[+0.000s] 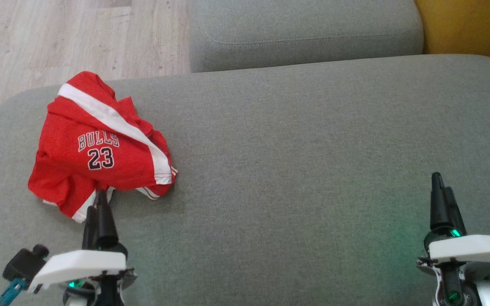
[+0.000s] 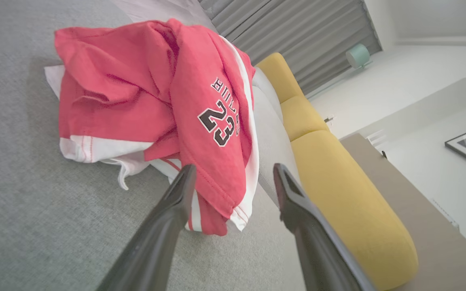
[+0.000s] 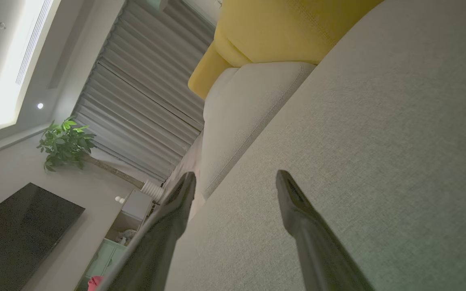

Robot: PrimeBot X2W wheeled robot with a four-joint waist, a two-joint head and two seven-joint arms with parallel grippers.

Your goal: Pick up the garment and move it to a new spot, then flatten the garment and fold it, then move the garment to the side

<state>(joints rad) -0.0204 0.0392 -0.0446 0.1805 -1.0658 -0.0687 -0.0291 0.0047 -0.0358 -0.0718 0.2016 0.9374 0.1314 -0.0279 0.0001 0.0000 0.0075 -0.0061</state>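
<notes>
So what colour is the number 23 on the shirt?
Black with a white outline, on the red garment. It shows best in the head view.

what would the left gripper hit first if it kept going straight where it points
Most likely the red jersey: its near hem lies just ahead of the open left gripper, between the fingertips, though depth is hard to judge.

Garment on cushion at left, left hand just before it, right hand well apart at right

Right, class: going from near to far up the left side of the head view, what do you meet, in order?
The left end effector → the red garment → the wooden floor.
</notes>
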